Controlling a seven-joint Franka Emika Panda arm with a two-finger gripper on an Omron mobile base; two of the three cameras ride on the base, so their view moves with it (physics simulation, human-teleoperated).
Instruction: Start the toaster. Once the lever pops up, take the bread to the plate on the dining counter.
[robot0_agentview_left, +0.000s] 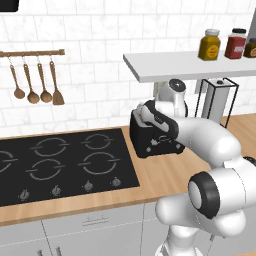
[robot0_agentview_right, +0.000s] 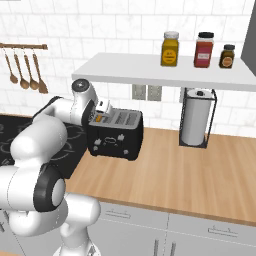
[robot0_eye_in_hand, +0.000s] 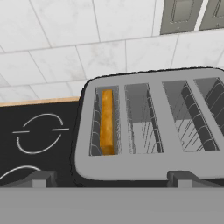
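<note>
The black toaster (robot0_agentview_right: 116, 140) stands on the wood wall counter beside the stove; the hand view shows its grey top (robot0_eye_in_hand: 153, 165) with several slots. A slice of bread (robot0_eye_in_hand: 106, 121) stands on edge in the leftmost slot, its orange-brown crust just below the rim, also visible as bread (robot0_agentview_right: 98, 118) under the hand. My gripper (robot0_eye_in_hand: 111, 178) hovers just above the toaster's near edge, open wide, with nothing between its fingertips (robot0_eye_in_hand: 39, 178). In the right base view the gripper (robot0_agentview_right: 102, 108) sits over the toaster's left end. The arm hides most of the toaster (robot0_agentview_left: 150, 146) from the left. The plate and the dining counter are out of view.
A black cooktop (robot0_agentview_left: 65, 162) lies left of the toaster. A white shelf (robot0_agentview_right: 165, 70) with three jars hangs low above it. A paper-towel holder (robot0_agentview_right: 195, 122) stands to the right, with bare wood counter (robot0_agentview_right: 175, 175) between. Utensils (robot0_agentview_left: 35, 82) hang on the tiled wall.
</note>
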